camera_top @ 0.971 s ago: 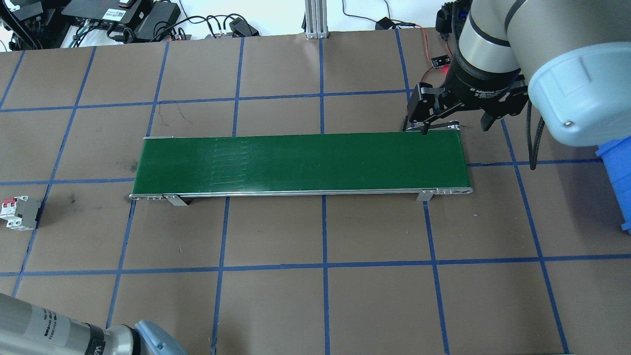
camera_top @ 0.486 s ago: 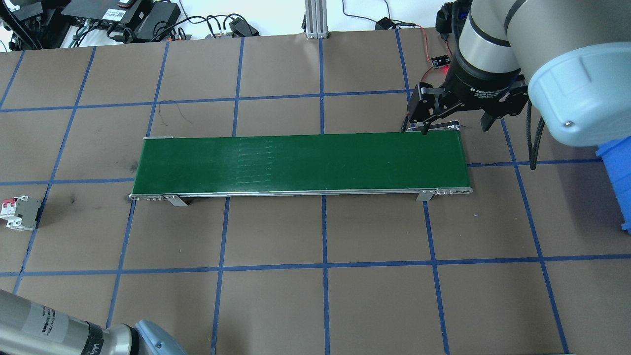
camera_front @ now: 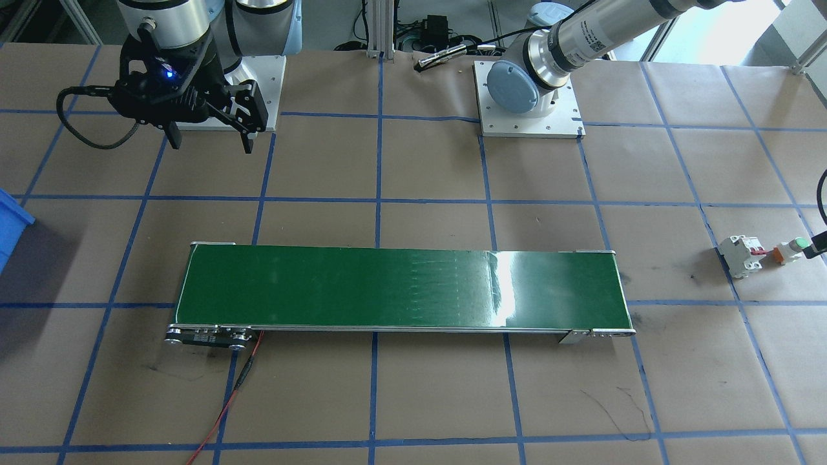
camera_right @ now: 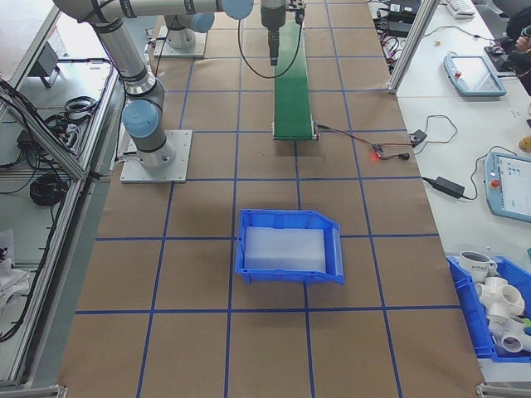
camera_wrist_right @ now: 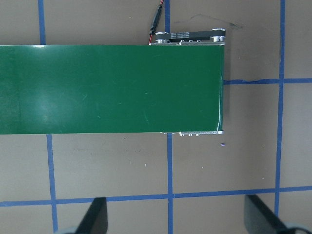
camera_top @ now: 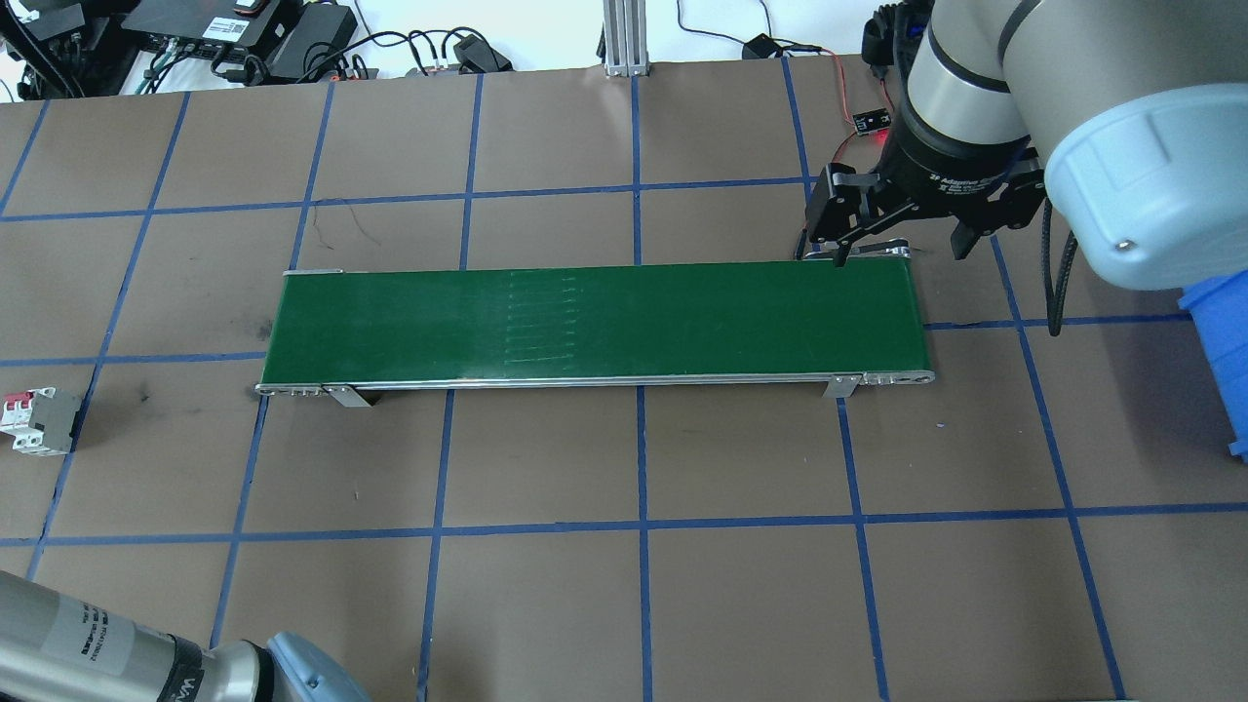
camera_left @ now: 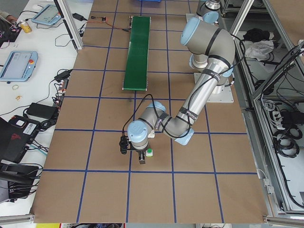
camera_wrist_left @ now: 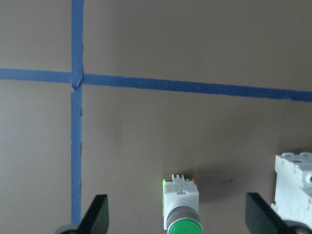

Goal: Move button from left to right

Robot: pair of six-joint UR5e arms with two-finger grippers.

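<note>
The button (camera_wrist_left: 181, 210), with a green cap, white body and orange base, stands upright on the brown table between the spread fingers (camera_wrist_left: 97, 212) of my left gripper (camera_wrist_left: 175, 200). That gripper is open and its fingers stand clear of the button. The button (camera_front: 791, 249) is at the table's left end, beside a white circuit breaker (camera_front: 742, 254); the side view shows it as a green-capped button (camera_left: 149, 152). My right gripper (camera_top: 897, 252) hangs open and empty above the far right end of the green conveyor belt (camera_top: 595, 322).
The circuit breaker (camera_wrist_left: 295, 190) stands just right of the button in the left wrist view. The conveyor belt (camera_front: 400, 287) runs across the table's middle. A blue bin (camera_right: 286, 246) sits beyond the belt's right end. A red wire (camera_front: 226, 407) leads from the belt's motor end.
Faint marks on the belt's surface have drifted to the right, so the belt is running. My left gripper has come down; my right gripper has not visibly changed.
</note>
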